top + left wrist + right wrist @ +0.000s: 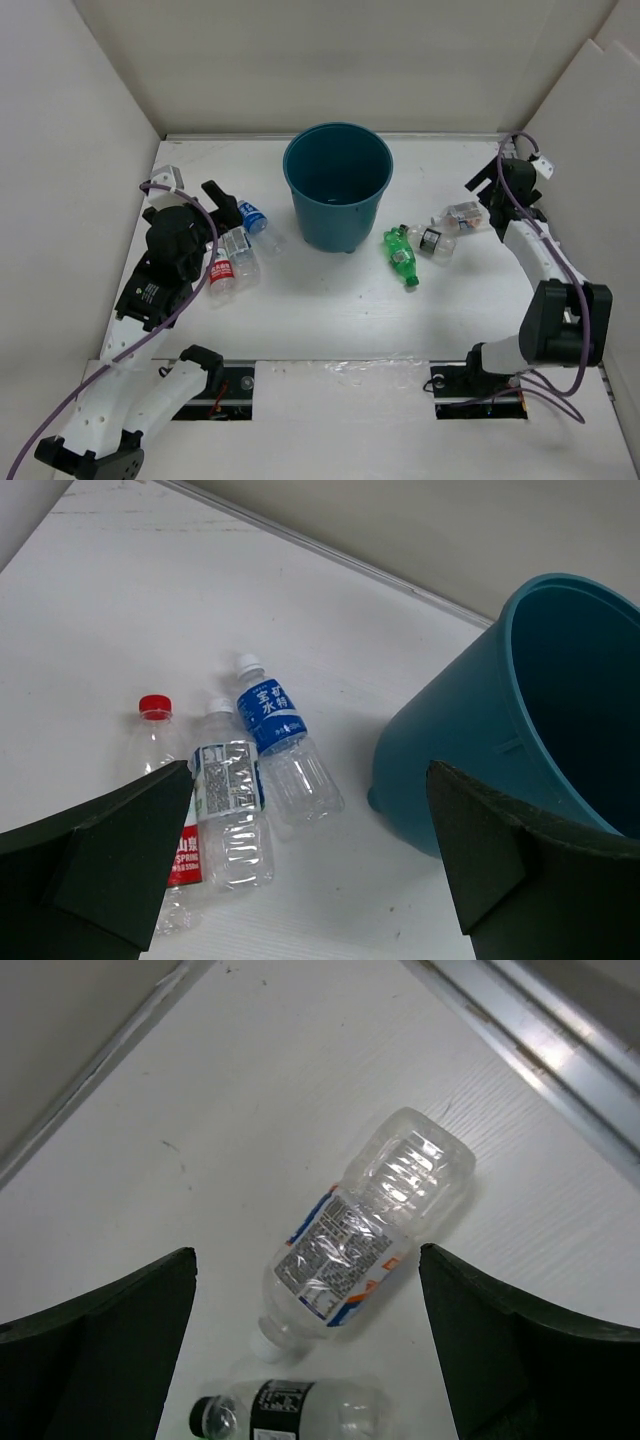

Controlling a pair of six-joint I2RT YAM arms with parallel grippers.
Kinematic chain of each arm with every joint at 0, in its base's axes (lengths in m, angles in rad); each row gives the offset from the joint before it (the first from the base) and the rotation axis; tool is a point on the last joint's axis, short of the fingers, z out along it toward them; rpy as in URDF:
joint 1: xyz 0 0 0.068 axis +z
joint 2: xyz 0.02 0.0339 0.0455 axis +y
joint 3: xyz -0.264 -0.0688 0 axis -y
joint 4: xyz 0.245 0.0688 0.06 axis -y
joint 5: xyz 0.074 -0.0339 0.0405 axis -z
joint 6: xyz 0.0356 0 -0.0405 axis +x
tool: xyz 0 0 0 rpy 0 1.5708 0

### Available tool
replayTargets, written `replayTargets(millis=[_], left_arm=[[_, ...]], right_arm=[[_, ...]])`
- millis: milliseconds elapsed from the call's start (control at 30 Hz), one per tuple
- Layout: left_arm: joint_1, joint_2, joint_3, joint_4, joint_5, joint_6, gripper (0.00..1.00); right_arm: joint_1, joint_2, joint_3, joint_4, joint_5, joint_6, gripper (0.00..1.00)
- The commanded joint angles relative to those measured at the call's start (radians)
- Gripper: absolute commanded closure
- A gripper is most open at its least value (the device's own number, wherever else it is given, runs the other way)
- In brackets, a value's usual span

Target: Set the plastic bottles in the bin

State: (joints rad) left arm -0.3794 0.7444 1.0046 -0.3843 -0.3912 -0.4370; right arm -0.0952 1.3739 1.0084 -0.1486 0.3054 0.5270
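Note:
The teal bin (336,222) stands upright at the back middle of the table; it also shows in the left wrist view (450,740). Left of it lie three clear bottles: blue-labelled (255,217) (272,712), grey-labelled (238,249) (229,780), and red-labelled with a red cap (220,275) (155,708). Right of the bin lie the green bottle (401,256), a dark-labelled bottle (432,242) (300,1410) and a clear bottle with a grey and orange label (462,214) (365,1245). My left gripper (226,206) (308,772) is open and empty above the left group. My right gripper (496,205) (305,1257) is open and empty above the grey-and-orange bottle.
White walls enclose the table on the left, back and right. The right arm's cable (520,140) loops near the back right corner. The arm bases stand at the near edge.

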Motion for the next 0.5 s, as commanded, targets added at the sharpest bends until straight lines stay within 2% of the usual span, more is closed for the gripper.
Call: replayTargets(millis=[0, 200, 467], left_arm=[[-0.001, -0.004, 0.000, 0.050, 0.034, 0.029, 0.00], [-0.001, -0.013, -0.009, 0.050, 0.043, 0.038, 0.00], [-0.001, -0.013, -0.009, 0.059, 0.072, 0.038, 0.00]], right_arm=[[-0.020, 0.082, -0.022, 0.218, -0.101, 0.195, 0.04], [-0.029, 0.218, 0.062, 0.218, -0.088, 0.229, 0.06], [-0.029, 0.269, 0.105, 0.166, -0.016, 0.240, 0.09]])
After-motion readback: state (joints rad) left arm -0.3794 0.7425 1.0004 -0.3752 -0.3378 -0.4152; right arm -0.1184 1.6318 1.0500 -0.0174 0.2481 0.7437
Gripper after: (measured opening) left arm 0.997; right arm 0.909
